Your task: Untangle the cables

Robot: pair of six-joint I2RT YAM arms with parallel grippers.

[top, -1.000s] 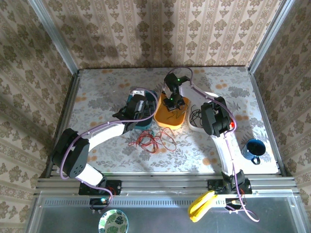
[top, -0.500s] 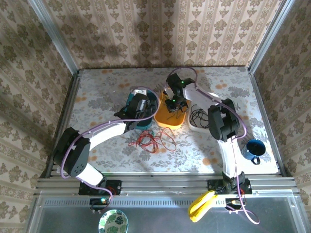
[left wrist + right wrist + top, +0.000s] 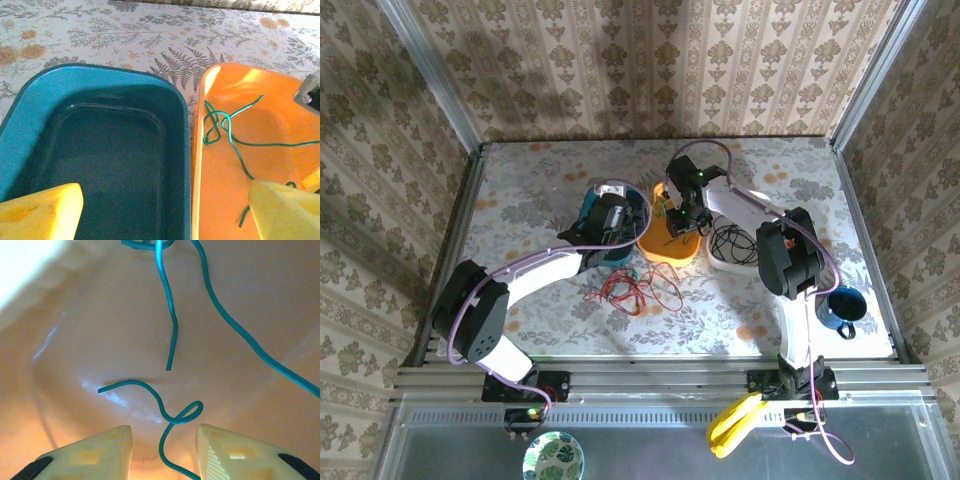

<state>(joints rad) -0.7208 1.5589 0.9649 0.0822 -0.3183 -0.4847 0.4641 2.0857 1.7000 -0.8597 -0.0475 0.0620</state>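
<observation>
Green cables (image 3: 173, 332) lie loose in the orange bin (image 3: 669, 248). My right gripper (image 3: 164, 450) hangs low inside that bin with its jaws parted. One green strand runs up between the yellow fingers (image 3: 90, 455) without touching either. In the top view the right gripper (image 3: 682, 215) is over the orange bin. My left gripper (image 3: 165, 220) is open over the rims of the empty teal bin (image 3: 100, 75) and the orange bin (image 3: 220, 200), where a knotted green cable (image 3: 235, 147) lies. Red cables (image 3: 635, 290) lie tangled on the table. Black cables (image 3: 728, 240) sit in the white bin (image 3: 730, 264).
The three bins stand side by side mid-table, with the teal bin (image 3: 588, 212) on the left. A blue mug (image 3: 840, 308) stands at the right edge. Metal posts and patterned walls close in the table.
My right gripper has opened and let go of the green cable in the orange bin. Its arm has swung its elbow to the right. The left arm has barely moved.
</observation>
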